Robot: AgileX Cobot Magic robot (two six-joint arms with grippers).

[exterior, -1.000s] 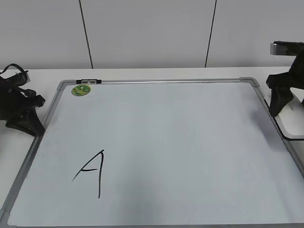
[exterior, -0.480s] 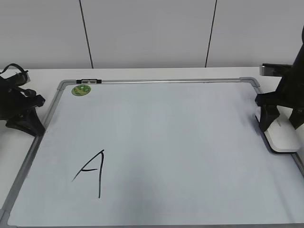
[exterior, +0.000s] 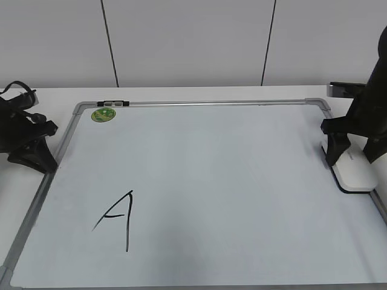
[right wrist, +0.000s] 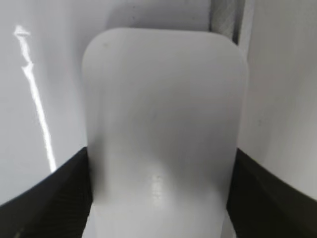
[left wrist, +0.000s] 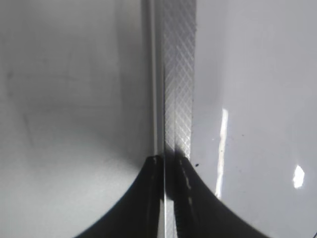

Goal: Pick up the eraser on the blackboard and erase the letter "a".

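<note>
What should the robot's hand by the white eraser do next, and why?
Probably open its fingers. The right gripper sits with one finger on each side of the eraser, which lies at the right edge of the blackboard. It looks to have just set the eraser down and still holds it, so letting go likely comes before lifting away.

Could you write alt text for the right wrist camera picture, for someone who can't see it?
A white eraser with rounded corners fills the middle of the view, lying on the blackboard, a white dry-erase surface. The right hand straddles it, one dark finger at each lower corner. A strip of grey frame shows at the upper right.
</note>
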